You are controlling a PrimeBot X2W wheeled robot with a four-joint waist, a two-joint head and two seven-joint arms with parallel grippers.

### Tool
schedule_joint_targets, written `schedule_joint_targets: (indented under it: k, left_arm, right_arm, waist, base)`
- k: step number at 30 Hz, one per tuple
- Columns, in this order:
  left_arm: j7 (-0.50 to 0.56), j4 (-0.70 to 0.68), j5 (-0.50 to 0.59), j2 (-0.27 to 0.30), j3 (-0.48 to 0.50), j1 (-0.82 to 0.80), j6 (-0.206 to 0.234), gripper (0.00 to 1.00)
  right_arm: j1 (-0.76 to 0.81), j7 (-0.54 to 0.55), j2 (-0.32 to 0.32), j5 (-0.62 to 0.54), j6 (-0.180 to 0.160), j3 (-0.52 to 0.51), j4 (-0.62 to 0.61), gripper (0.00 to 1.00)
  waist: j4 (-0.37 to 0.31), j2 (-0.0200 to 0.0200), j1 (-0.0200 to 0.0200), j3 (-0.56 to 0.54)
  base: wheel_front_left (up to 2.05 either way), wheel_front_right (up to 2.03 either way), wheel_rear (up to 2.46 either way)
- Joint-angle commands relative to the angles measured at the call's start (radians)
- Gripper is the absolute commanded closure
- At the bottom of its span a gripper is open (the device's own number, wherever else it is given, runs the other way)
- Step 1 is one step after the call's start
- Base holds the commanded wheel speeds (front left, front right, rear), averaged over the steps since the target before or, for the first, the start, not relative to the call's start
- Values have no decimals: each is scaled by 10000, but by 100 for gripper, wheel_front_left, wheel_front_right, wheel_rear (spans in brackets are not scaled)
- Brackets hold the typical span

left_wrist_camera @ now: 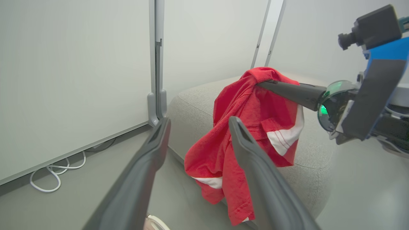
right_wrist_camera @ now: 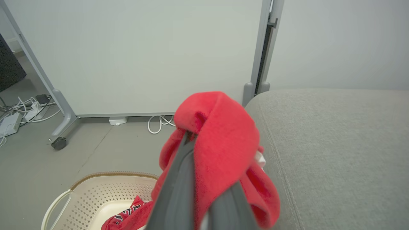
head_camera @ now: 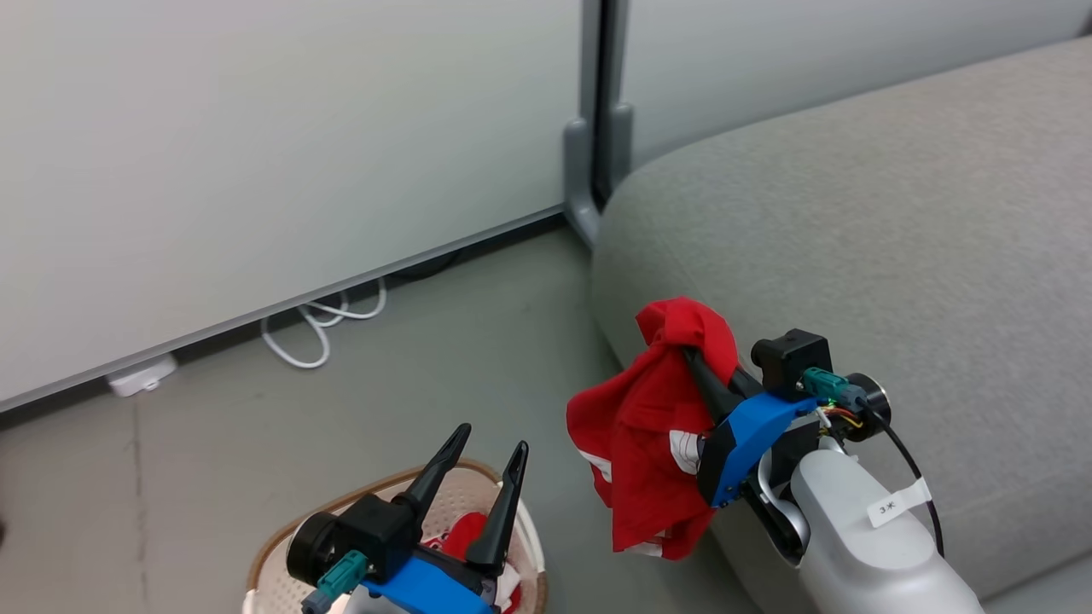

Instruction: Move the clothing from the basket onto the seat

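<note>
— Left gripper (head_camera: pixel 493 437) sits lowest and closest, above the basket (head_camera: pixel 271 546). Long dark tapered fingers are spread wide with nothing between them.
— Why parked there?
— Probably staged for the next pick. The lettered red garment (right_wrist_camera: pixel 126 217) lies in the basket bottom, right under it.
— Right gripper (head_camera: pixel 698 362)?
— Pinched fully together on the red garment (head_camera: pixel 640 418), with a fold bunched over the fingertips. The rest hangs limp below in soft folds, white panels and a stripe showing.
— Where versus the sofa (head_camera: pixel 853 213)?
— Held up beside its rounded end, dangling in front of the side. It isn't over the cushion or resting on it. The height likely keeps the hem clear of the edge.
— Materials?
— The garment is thin, floppy sports fabric. The sofa is light-grey coarse-weave upholstery with a seam along the edge. The basket is oval cream plastic with perforated walls, a brown woven-look rim and a white handle. The floor (head_camera: pixel 426 341) is smooth grey.
— Progress?
— One item is mid-carry and one is left in the basket. No clothing is on the visible seat.
</note>
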Motion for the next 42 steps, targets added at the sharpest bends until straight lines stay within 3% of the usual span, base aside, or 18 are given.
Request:
schedule_joint_targets:
  k: [1,7,16,31,42]
  left_arm:
    - [-27,-40,45,9,28,-119,-9,0]
    - [-28,-21,63,-19,-34,-247,-9,0]
    - [-27,47,77,23,-69,-340,-10,0]
    - [-27,58,-10,137,-339,-411,-10,0]
    - [-27,-168,209,426,-519,-1086,-10,0]
  right_arm:
    - [-4,4,-15,-73,1,-18,-68,100]
    - [183,26,-11,-187,1,-238,-239,100]
    - [335,97,-12,-239,1,-437,-447,100]
    - [476,165,-11,-94,1,-693,-764,100]
    - [-968,361,-380,24,1,-1643,-1141,100]
  waist:
    - [-624,0,0,149]
    - [-1587,0,0,288]
    - [-2269,0,0,359]
    - [-2130,0,0,540]
    - [-1466,0,0,1642]
  base:
    - [0,0,0]
    - [0,0,0]
    - [0,0,0]
    - [0,0,0]
    - [0,0,0]
